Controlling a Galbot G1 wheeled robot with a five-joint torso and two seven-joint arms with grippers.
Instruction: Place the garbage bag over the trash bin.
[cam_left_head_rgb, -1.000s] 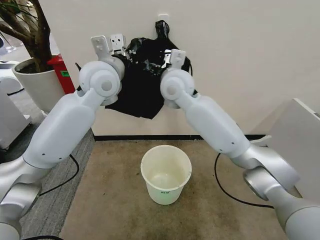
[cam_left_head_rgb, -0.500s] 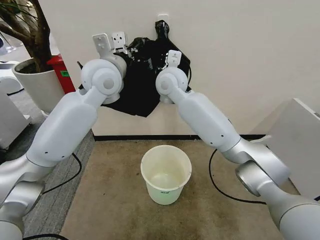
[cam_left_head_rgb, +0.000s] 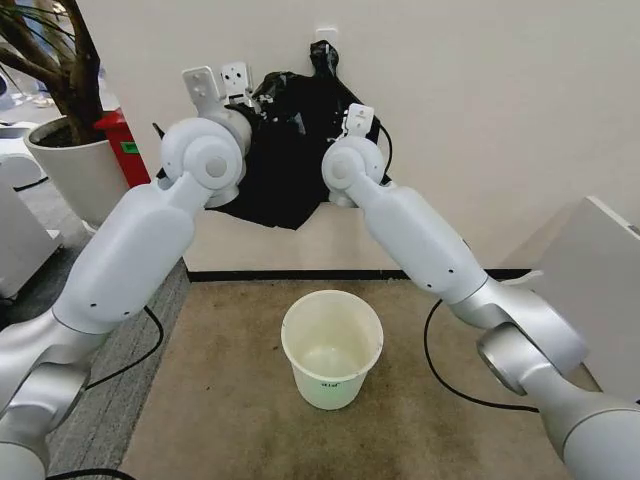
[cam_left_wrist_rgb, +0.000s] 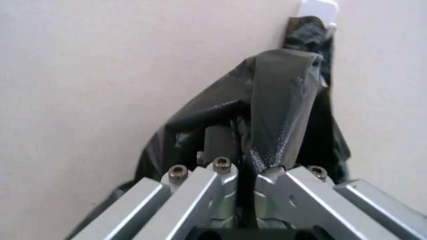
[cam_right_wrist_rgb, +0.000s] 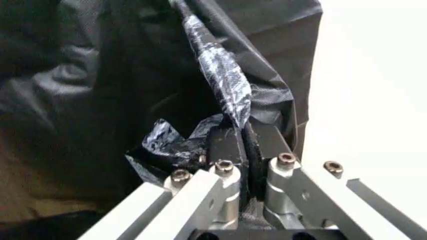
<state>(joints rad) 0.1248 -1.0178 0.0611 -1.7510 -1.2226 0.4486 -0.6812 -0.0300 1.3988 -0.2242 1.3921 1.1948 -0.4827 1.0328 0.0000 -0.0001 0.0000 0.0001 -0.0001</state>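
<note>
So both arms are raised up in front of the wall, holding the crinkly, glossy black plastic garbage bag (cam_left_head_rgb: 290, 150) where it hangs from a white hook on the wall. The left gripper (cam_left_wrist_rgb: 245, 165) has its jaws pressed together on a fold of the thin black plastic, you can see the film bunched up right between the pads in the left wrist view. Same deal with the right gripper (cam_right_wrist_rgb: 243, 145): jaws pinched tight on a twisted, shiny strip of the bag, with a crumpled bit poking out beside one finger.

In the head view the bag hangs as a loose dark sheet between the two wrists, flat against the cream wall, with a knotted-looking tip sticking up at the top and a ragged lower edge drooping below the left wrist joint.

The small round cream-white plastic trash bin (cam_left_head_rgb: 332, 348) sits on the brown carpet well below the bag, upright, roughly centred between the arms, with a little dark label near its base
</note>
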